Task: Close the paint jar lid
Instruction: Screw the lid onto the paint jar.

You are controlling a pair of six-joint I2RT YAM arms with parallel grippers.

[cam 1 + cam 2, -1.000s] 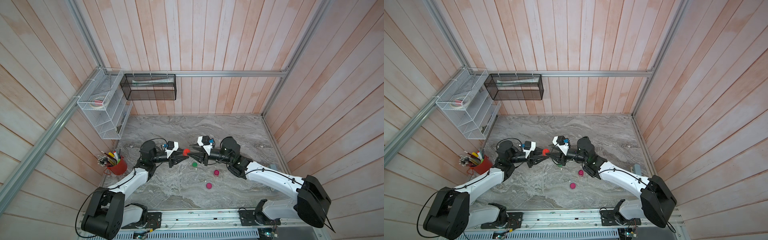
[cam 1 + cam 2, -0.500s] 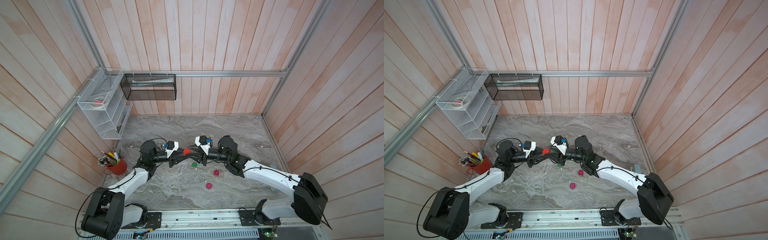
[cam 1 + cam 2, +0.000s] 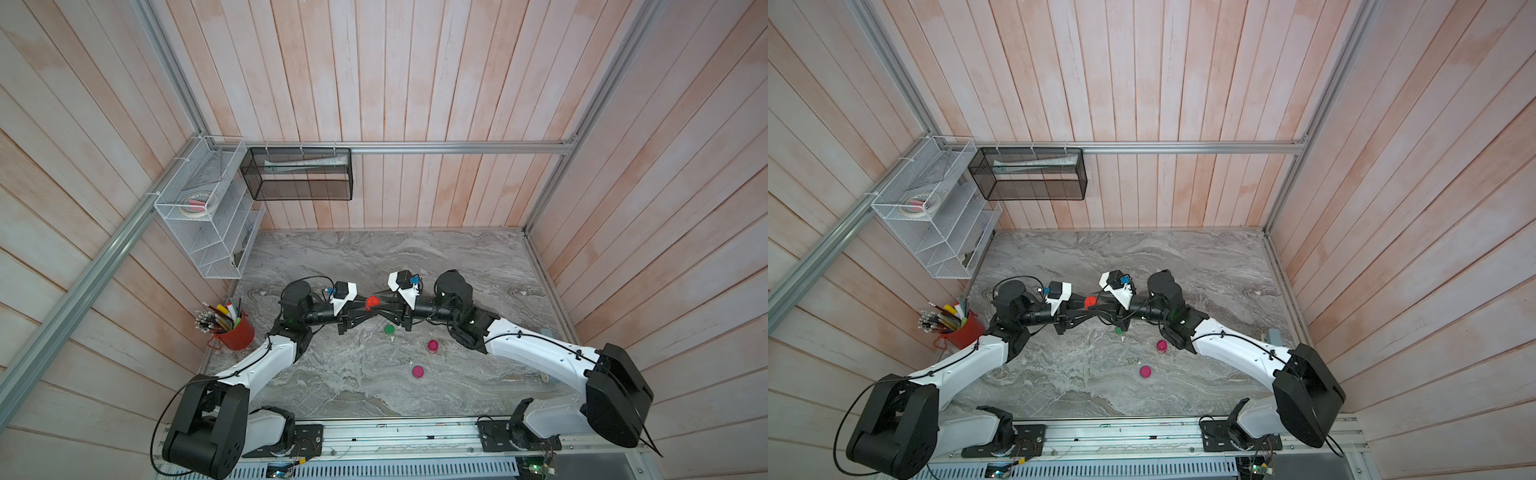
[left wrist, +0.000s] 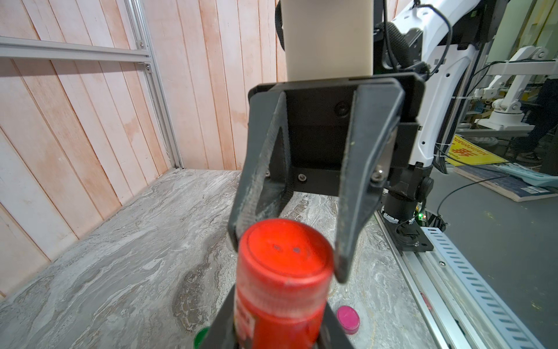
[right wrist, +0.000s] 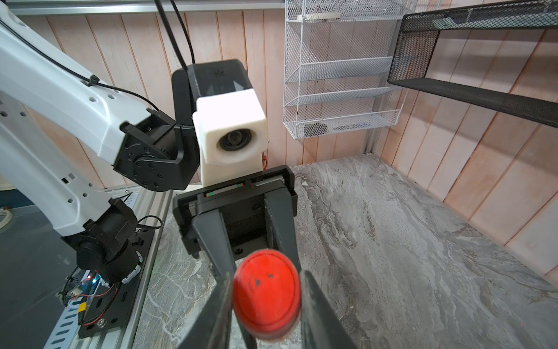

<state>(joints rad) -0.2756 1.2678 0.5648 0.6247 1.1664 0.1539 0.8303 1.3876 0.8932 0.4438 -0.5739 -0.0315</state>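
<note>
A red paint jar (image 4: 280, 308) with its red lid (image 4: 287, 256) on is held off the marble table, upright between the two arms in both top views (image 3: 372, 302) (image 3: 1090, 302). My left gripper (image 4: 276, 332) is shut on the jar's body. From the opposite side, my right gripper (image 5: 265, 284) straddles the lid (image 5: 267, 296), with a finger pressed against each side of it. In the right wrist view the left gripper's fingers (image 5: 216, 238) show behind the lid; the jar's body is hidden there.
On the table below the grippers lie a small green jar (image 3: 389, 329), a pink jar (image 3: 433, 345) and a pink lid (image 3: 417, 371). A red cup of pens (image 3: 235, 332) stands at the left wall, under a white wire rack (image 3: 199, 232); a black mesh basket (image 3: 299, 174) hangs at the back.
My right gripper has moved left onto the jar's lid and its fingers have narrowed round it. The left gripper and the jar have stayed in place.
</note>
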